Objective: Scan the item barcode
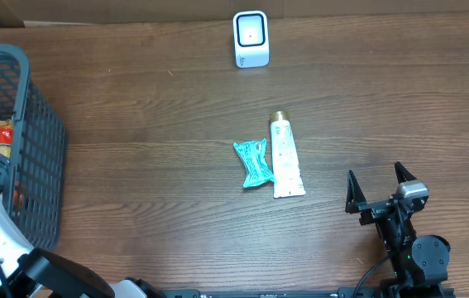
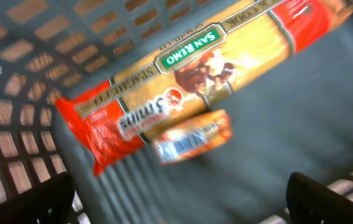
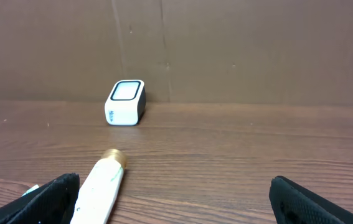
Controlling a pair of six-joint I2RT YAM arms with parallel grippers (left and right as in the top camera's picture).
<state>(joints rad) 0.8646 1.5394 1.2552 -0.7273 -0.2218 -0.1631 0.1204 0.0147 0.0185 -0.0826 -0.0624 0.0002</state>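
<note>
The white barcode scanner [image 1: 251, 38] stands upright at the far middle of the table, its window facing forward [image 3: 125, 102]. A white tube with a gold cap [image 1: 284, 157] lies mid-table beside a teal packet [image 1: 253, 162]. My right gripper [image 1: 375, 178] rests open near the front right, empty, with the tube [image 3: 101, 190] ahead of its left finger. My left gripper [image 2: 179, 205] hangs open and empty inside the basket [image 1: 27, 124], above a red and yellow spaghetti packet [image 2: 182, 62] and a small orange bar [image 2: 192, 137].
The grey mesh basket stands at the table's left edge, and its lattice wall [image 2: 14, 118] closes in around the left gripper. A brown cardboard wall [image 3: 226, 43] backs the table behind the scanner.
</note>
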